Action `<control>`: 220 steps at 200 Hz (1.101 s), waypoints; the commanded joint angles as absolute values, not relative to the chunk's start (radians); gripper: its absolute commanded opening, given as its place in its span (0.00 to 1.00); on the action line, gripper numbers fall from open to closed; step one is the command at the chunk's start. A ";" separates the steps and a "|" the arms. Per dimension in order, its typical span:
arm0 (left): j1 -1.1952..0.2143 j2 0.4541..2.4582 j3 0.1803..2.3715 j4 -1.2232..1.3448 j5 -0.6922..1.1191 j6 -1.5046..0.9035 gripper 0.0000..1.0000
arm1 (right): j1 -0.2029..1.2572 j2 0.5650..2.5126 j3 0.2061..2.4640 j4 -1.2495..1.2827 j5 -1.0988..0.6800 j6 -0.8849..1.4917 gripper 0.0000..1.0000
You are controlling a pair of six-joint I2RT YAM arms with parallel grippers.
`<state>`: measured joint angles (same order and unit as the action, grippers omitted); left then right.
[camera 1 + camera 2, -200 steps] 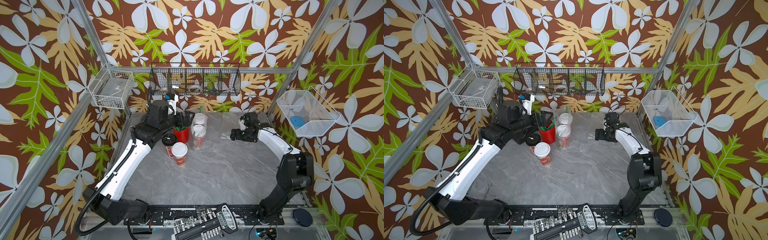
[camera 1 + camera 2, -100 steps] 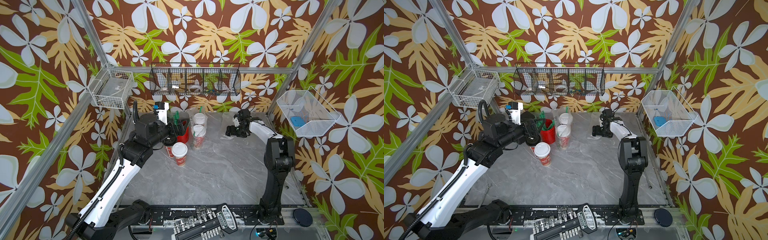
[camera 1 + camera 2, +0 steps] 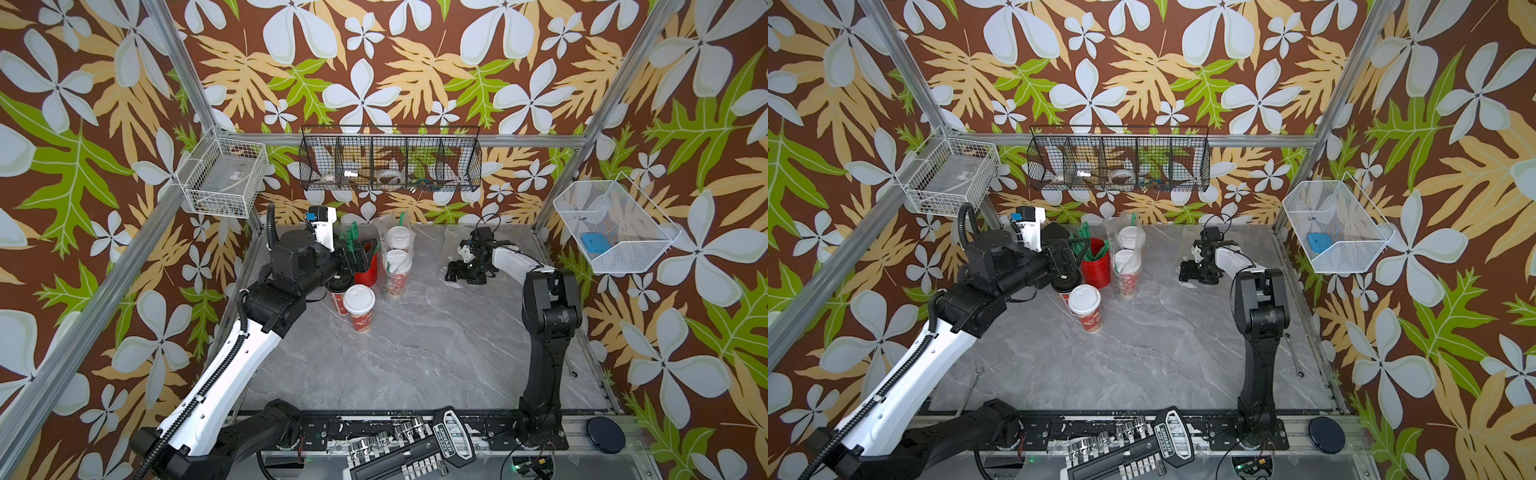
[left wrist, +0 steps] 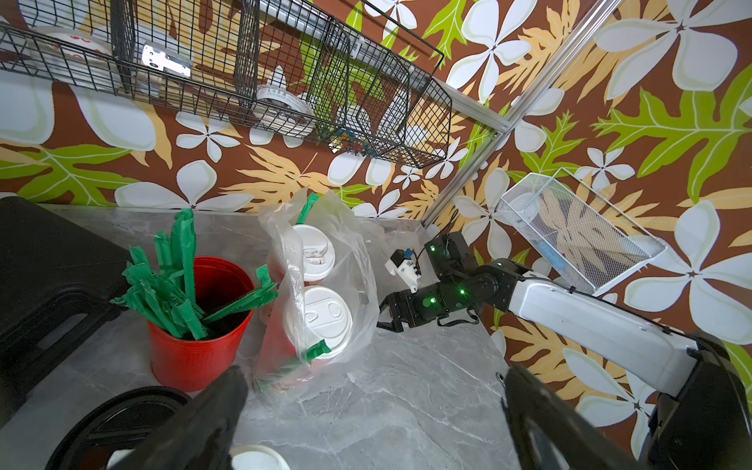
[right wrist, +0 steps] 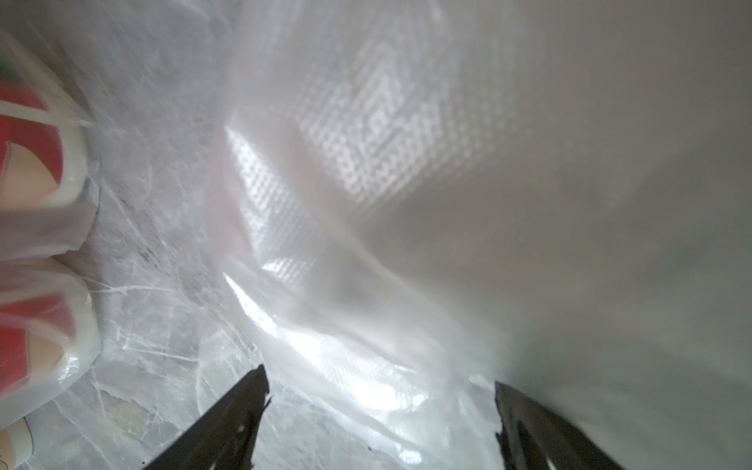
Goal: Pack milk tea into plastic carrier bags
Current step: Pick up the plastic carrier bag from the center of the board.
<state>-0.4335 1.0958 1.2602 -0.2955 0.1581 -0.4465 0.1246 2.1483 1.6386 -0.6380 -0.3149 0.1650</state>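
Two white-lidded milk tea cups (image 3: 398, 249) (image 4: 315, 313) stand inside a clear plastic carrier bag (image 4: 354, 260) near the back of the table. Next to my left arm stand a black-lidded cup (image 3: 340, 286) and a white-lidded cup (image 3: 359, 300), both outside any bag. My left gripper (image 4: 374, 419) is open above those two, holding nothing. Low over the table to the right of the bagged cups is my right gripper (image 3: 455, 274) (image 5: 380, 403). Its jaws stand wide, with crinkly plastic of another bag (image 5: 366, 244) lying between and ahead of them.
A red cup of green straws (image 3: 365, 266) stands left of the bagged cups. A black wire basket (image 3: 390, 166) hangs on the back wall, with white wire baskets on the left (image 3: 222, 178) and right (image 3: 611, 226) walls. A socket set (image 3: 407, 453) lies at the front edge.
My right arm has folded upright and its gripper has shifted left and down over the flat plastic, jaws narrowing slightly. My left arm has drawn back a little from the red cup.
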 commanded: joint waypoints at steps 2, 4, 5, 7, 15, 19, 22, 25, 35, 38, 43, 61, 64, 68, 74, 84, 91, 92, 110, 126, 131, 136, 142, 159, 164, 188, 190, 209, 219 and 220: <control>-0.433 1.082 1.257 -0.258 0.150 -0.454 1.00 | 0.137 2.151 1.684 -0.654 -0.311 0.109 0.87; -0.433 1.081 1.256 -0.258 0.149 -0.454 1.00 | 0.137 2.149 1.688 -0.656 -0.306 0.105 0.87; -0.433 1.081 1.255 -0.258 0.149 -0.454 1.00 | 0.138 2.149 1.690 -0.657 -0.305 0.104 0.87; -0.433 1.079 1.255 -0.258 0.149 -0.454 1.00 | 0.139 2.149 1.695 -0.659 -0.302 0.100 0.87; -0.433 1.075 1.251 -0.254 0.147 -0.456 1.00 | 0.142 2.146 1.711 -0.663 -0.288 0.088 0.87; -0.433 1.073 1.249 -0.253 0.147 -0.457 1.00 | 0.141 2.147 1.718 -0.666 -0.281 0.086 0.87; -0.433 1.071 1.248 -0.253 0.146 -0.457 1.00 | 0.141 2.147 1.724 -0.668 -0.275 0.084 0.87; -0.433 1.070 1.246 -0.252 0.146 -0.457 1.00 | 0.141 2.148 1.730 -0.671 -0.269 0.082 0.87; -0.433 1.067 1.241 -0.250 0.146 -0.459 1.00 | 0.141 2.159 1.751 -0.688 -0.242 0.074 0.88; -0.433 1.066 1.240 -0.249 0.146 -0.459 1.00 | 0.142 2.164 1.760 -0.696 -0.232 0.072 0.88; -0.433 1.066 1.239 -0.249 0.146 -0.460 1.00 | 0.141 2.174 1.772 -0.709 -0.217 0.066 0.88; -0.433 1.064 1.232 -0.250 0.149 -0.465 1.00 | 0.141 2.207 1.792 -0.735 -0.206 0.045 0.88; -0.433 1.063 1.231 -0.250 0.149 -0.466 1.00 | 0.141 2.212 1.793 -0.738 -0.209 0.042 0.88; -0.433 1.063 1.229 -0.250 0.149 -0.466 1.00 | 0.141 2.218 1.793 -0.742 -0.218 0.040 0.88; -0.433 1.062 1.226 -0.249 0.149 -0.467 1.00 | 0.141 2.226 1.791 -0.746 -0.241 0.036 0.88; -0.433 1.058 1.223 -0.249 0.149 -0.468 1.00 | 0.142 2.232 1.778 -0.746 -0.285 0.028 0.87; -0.433 1.057 1.221 -0.249 0.149 -0.468 1.00 | 0.145 2.230 1.765 -0.742 -0.309 0.021 0.87; -0.433 1.056 1.221 -0.249 0.149 -0.468 1.00 | 0.146 2.228 1.763 -0.742 -0.312 0.020 0.87; -0.433 1.048 1.214 -0.242 0.144 -0.467 1.00 | 0.157 2.224 1.733 -0.738 -0.365 -0.002 0.87; -0.433 1.043 1.211 -0.242 0.143 -0.465 1.00 | 0.166 2.214 1.709 -0.741 -0.423 -0.018 0.85; -0.433 1.040 1.211 -0.241 0.143 -0.463 1.00 | 0.169 2.209 1.699 -0.740 -0.437 -0.017 0.84; -0.433 1.039 1.209 -0.240 0.143 -0.463 1.00 | 0.173 2.201 1.689 -0.740 -0.445 -0.016 0.82; -0.433 1.037 1.209 -0.240 0.143 -0.463 1.00 | 0.177 2.192 1.679 -0.742 -0.455 -0.014 0.80; -0.433 1.027 1.202 -0.236 0.142 -0.463 1.00 | 0.183 2.148 1.625 -0.729 -0.517 -0.006 0.72; -0.433 1.023 1.198 -0.234 0.141 -0.463 1.00 | 0.184 2.131 1.605 -0.722 -0.537 -0.001 0.69; -0.433 1.005 1.179 -0.228 0.140 -0.463 1.00 | 0.188 2.055 1.504 -0.700 -0.583 0.022 0.52; -0.433 1.004 1.178 -0.227 0.140 -0.463 1.00 | 0.189 2.048 1.496 -0.698 -0.584 0.025 0.51; -0.433 0.992 1.167 -0.227 0.138 -0.463 1.00 | 0.206 1.978 1.421 -0.701 -0.590 0.035 0.40; -0.433 0.986 1.160 -0.224 0.140 -0.466 1.00 | 0.218 1.937 1.378 -0.697 -0.581 0.048 0.39; -0.433 0.984 1.159 -0.224 0.140 -0.466 1.00 | 0.219 1.932 1.373 -0.696 -0.581 0.049 0.39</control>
<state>-0.4335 0.9970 1.1687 -0.2584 0.1425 -0.4660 0.1967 2.0041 1.4425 -0.6983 -0.5472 0.0223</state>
